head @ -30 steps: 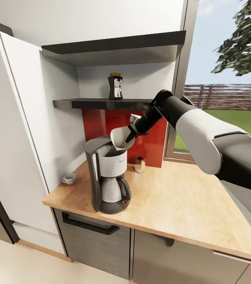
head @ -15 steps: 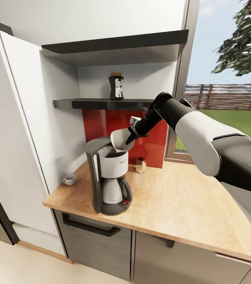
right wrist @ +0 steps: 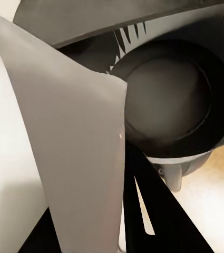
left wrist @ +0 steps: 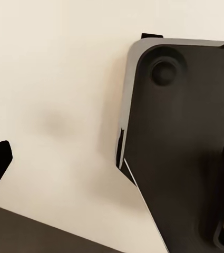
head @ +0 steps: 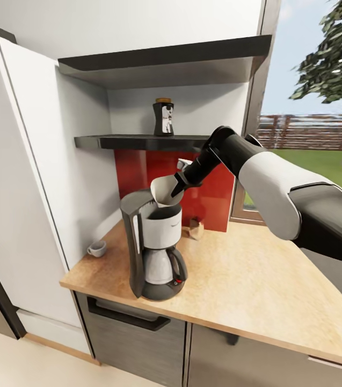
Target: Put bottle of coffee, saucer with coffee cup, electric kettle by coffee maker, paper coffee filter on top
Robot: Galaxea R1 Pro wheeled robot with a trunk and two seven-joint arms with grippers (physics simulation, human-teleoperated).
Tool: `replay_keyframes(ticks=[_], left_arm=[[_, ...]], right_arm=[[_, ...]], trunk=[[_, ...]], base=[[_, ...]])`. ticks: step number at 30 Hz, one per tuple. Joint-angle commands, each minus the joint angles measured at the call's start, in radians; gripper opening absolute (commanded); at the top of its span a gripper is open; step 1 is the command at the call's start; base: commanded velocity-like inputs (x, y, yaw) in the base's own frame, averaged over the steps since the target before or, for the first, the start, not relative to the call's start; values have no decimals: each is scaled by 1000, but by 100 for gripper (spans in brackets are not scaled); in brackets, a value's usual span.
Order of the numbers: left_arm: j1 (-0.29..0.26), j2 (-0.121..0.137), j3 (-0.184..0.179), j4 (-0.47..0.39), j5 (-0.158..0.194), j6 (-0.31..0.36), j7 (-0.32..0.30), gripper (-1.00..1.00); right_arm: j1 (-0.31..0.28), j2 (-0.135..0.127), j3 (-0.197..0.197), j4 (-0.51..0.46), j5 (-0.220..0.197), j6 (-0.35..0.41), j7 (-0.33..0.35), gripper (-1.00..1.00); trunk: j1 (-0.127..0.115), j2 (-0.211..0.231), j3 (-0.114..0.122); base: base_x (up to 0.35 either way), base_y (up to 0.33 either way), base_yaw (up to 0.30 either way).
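A black and white coffee maker [head: 156, 251] stands on the wooden countertop [head: 256, 279] near its front left corner. My right gripper [head: 178, 186] is shut on a white paper coffee filter [head: 164, 192], held tilted just above the maker's open top. In the right wrist view the filter [right wrist: 64, 158] lies beside a dark finger [right wrist: 156, 213], over the maker's round basket [right wrist: 169, 100]. The dark bottle of coffee [head: 163, 116] stands on the black shelf [head: 133, 141]. A small white coffee cup [head: 96, 248] sits on the counter by the wall. My left gripper [left wrist: 112, 179] hangs open over pale floor.
A tall white cabinet [head: 26, 188] bounds the counter on the left. A second shelf [head: 160, 59] runs above the first. A small brown box [head: 195, 228] stands against the red backsplash [head: 213, 204]. A window [head: 321, 107] lies to the right. Bare counter stretches right of the maker.
The view has shifted, so the counter things sit further right in the picture. The filter in my right gripper now hangs more over the maker's open top than its right rim.
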State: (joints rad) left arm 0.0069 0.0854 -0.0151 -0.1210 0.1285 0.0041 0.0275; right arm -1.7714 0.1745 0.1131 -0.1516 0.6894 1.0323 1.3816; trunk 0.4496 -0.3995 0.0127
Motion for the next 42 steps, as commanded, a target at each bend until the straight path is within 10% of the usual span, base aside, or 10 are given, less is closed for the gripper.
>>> replay_keyframes(ticks=[1, 42], left_arm=[[1, 0, -2, -2, 10, 0, 2, 100], [1, 2, -3, 0, 10, 0, 2, 100]], right_arm=[[1, 0, 5, -2, 2, 15, 9, -100], [23, 0, 5, -2, 3, 15, 8, -100]], trunk=[[0, 0, 0], [0, 0, 0]], base=[[35, 31, 0], [20, -6, 0]])
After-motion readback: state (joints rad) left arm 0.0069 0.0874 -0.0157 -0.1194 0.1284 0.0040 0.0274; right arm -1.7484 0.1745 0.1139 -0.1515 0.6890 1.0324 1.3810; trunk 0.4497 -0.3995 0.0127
